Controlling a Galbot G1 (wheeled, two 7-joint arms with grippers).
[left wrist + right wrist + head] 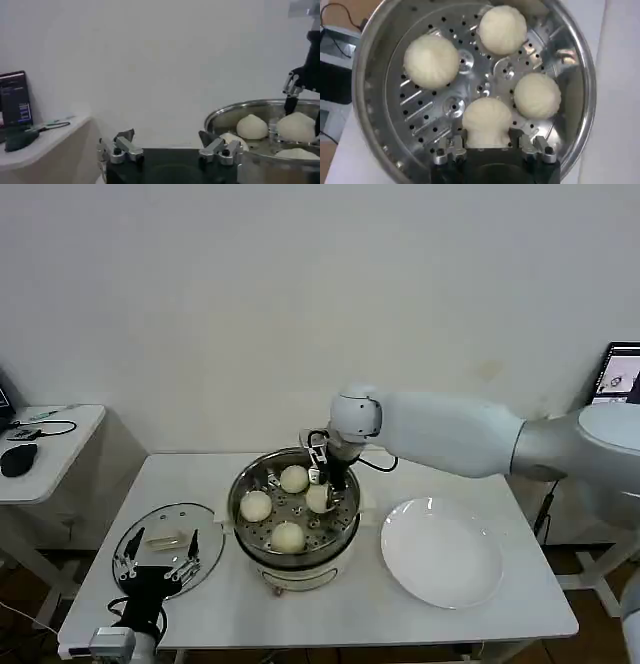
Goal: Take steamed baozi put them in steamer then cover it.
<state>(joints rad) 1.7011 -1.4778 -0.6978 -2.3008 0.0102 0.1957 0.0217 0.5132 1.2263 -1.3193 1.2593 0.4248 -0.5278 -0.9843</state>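
The steamer (243,484) stands mid-table, its perforated tray (427,115) bare between the buns. My right gripper (322,480) reaches down into it and is shut on a steamed baozi (486,120), which sits pinched between the fingers (451,150) low over the tray. Three other baozi (431,61) (502,29) (537,95) rest on the tray. The cover (205,529), a glass lid with a whitish handle, lies flat to the steamer's left. My left gripper (158,564) hangs open over the cover's near edge, holding nothing.
A white plate (442,554) lies bare to the steamer's right. A side table (50,449) with a mouse and cables stands off to the left. The wall runs close behind the table.
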